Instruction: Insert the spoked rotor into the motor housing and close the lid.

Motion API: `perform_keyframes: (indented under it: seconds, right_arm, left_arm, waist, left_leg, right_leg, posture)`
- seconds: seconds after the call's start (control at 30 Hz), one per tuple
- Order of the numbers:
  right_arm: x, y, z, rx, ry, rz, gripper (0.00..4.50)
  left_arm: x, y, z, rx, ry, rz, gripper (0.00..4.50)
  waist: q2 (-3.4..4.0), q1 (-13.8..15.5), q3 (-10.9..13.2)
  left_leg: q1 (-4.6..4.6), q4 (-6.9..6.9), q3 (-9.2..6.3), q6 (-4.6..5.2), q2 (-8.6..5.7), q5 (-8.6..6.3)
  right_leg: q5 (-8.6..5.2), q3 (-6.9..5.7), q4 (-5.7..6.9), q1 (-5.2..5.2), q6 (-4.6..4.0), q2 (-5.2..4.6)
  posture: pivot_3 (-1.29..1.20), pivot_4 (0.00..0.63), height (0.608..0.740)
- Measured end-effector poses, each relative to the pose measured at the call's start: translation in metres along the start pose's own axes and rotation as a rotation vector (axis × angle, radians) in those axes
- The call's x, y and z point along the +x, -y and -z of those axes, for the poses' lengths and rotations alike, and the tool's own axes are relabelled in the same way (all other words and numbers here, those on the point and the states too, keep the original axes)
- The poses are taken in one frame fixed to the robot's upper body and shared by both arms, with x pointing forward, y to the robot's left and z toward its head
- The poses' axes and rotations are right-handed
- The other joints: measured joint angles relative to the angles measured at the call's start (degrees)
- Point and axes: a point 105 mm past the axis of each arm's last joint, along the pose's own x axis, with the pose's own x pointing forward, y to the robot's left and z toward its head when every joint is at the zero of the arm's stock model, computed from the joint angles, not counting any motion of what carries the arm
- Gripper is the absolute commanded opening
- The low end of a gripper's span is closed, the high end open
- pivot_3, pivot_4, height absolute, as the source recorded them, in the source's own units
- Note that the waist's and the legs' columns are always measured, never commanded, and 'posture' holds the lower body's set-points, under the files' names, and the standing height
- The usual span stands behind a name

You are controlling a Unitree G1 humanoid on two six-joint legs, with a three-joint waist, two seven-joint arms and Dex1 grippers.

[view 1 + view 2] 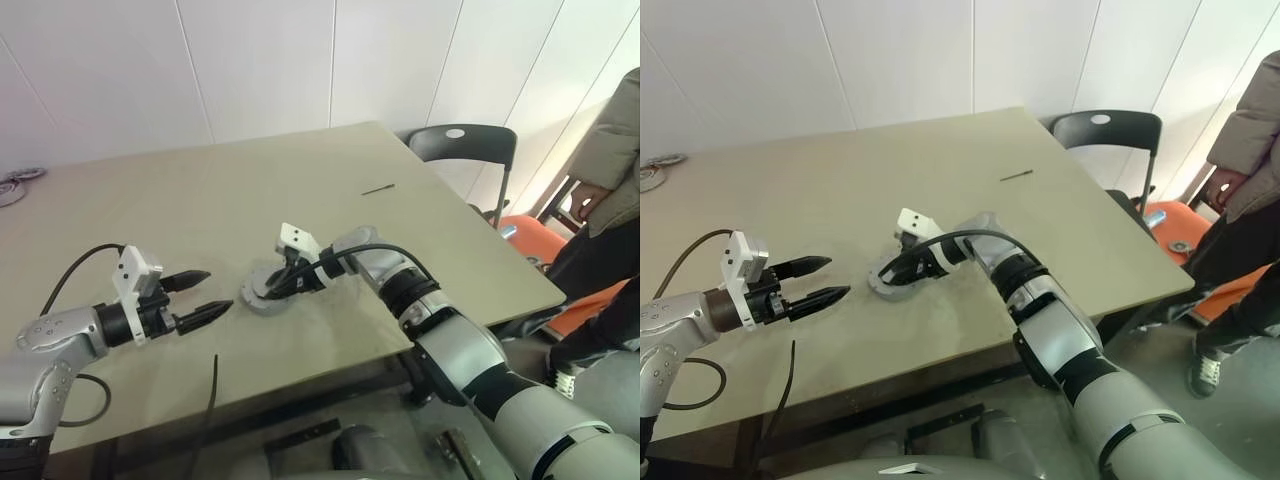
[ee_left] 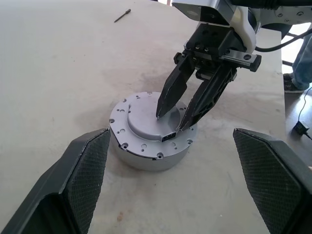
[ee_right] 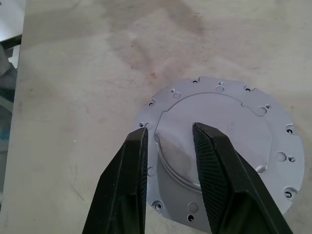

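Note:
The motor housing [image 2: 146,158] is a squat grey metal cylinder standing mid-table, also seen from the head [image 1: 262,303]. On top of it lies the lid [image 2: 139,119], a flat grey disc with a raised centre and screw holes round its rim [image 3: 229,122]. The spoked rotor is hidden. My right gripper [image 2: 169,123] points down onto the lid, its tips apart and resting on the raised centre [image 3: 170,130], with nothing between them. My left gripper [image 1: 218,290] hovers wide open just left of the housing, its fingers [image 2: 83,180] flanking it at a distance.
A thin dark stick [image 1: 378,189] lies on the table's far right. Round metal parts [image 1: 15,185] sit at the far left edge. A black cable [image 1: 213,390] hangs over the front edge. A black chair [image 1: 462,145] and a standing person [image 1: 610,150] are beyond the right side.

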Motion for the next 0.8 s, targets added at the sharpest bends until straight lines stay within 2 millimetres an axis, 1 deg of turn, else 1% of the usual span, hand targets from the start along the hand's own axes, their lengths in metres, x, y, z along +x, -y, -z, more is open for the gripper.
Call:
perform_keyframes:
  seconds: [0.13,0.23,0.4,0.57,0.7,0.8]
  right_arm:
    - [-0.001,0.0,-0.001,-0.012,0.001,-0.003,1.55]
    - [-0.003,-0.001,-0.004,0.0,0.037,-0.015,1.55]
    - [-0.011,-0.008,-0.024,-0.078,0.1,-0.061,1.55]
    - [-0.018,-0.01,-0.033,-0.113,0.13,-0.079,1.55]
    - [-0.018,-0.01,-0.031,-0.119,0.133,-0.071,1.55]
    - [-0.019,-0.004,-0.026,-0.179,0.137,-0.005,1.55]
  left_arm:
    - [0.0,0.0,0.0,0.0,0.0,0.0,4.33]
    - [0.0,0.0,0.0,0.001,0.001,0.0,4.33]
    - [0.0,0.0,-0.001,0.006,0.005,0.0,4.33]
    - [0.0,0.0,-0.001,0.007,0.005,0.003,4.33]
    - [-0.001,0.002,0.002,0.0,-0.001,0.011,4.33]
    - [-0.003,0.004,0.005,-0.009,-0.013,0.022,4.33]
  waist:
    - [0.0,0.0,0.0]
    - [0.01,0.02,0.01]
    - [0.02,0.02,0.02]
    - [0.02,0.04,0.02]
    - [0.02,-0.01,0.02]
    - [0.01,0.01,0.01]
  left_leg:
    - [0.0,0.0,0.0,0.0,0.0,0.0]
    - [-0.05,0.0,-0.01,0.0,0.0,0.0]
    - [-0.08,-0.03,-0.01,0.0,0.0,0.0]
    - [-0.08,-0.02,-0.02,0.0,0.0,0.0]
    - [-0.07,-0.03,-0.02,0.0,0.0,0.0]
    - [-0.08,-0.03,-0.02,0.0,0.0,0.0]
  right_leg:
    - [0.0,0.0,0.0,0.0,0.0,0.0]
    - [0.0,0.0,0.0,-0.03,0.0,0.0]
    - [0.01,0.0,0.0,-0.06,0.02,0.0]
    - [0.01,0.0,0.0,-0.06,0.02,0.0]
    - [0.01,0.0,0.0,-0.06,0.01,0.0]
    - [0.0,0.0,-0.01,-0.07,0.01,-0.01]
  posture:
    - [0.0,0.0,0.74]
    - [0.0,0.0,0.74]
    - [0.0,0.0,0.74]
    - [0.0,0.0,0.74]
    - [0.0,0.0,0.74]
    - [0.0,0.0,0.74]
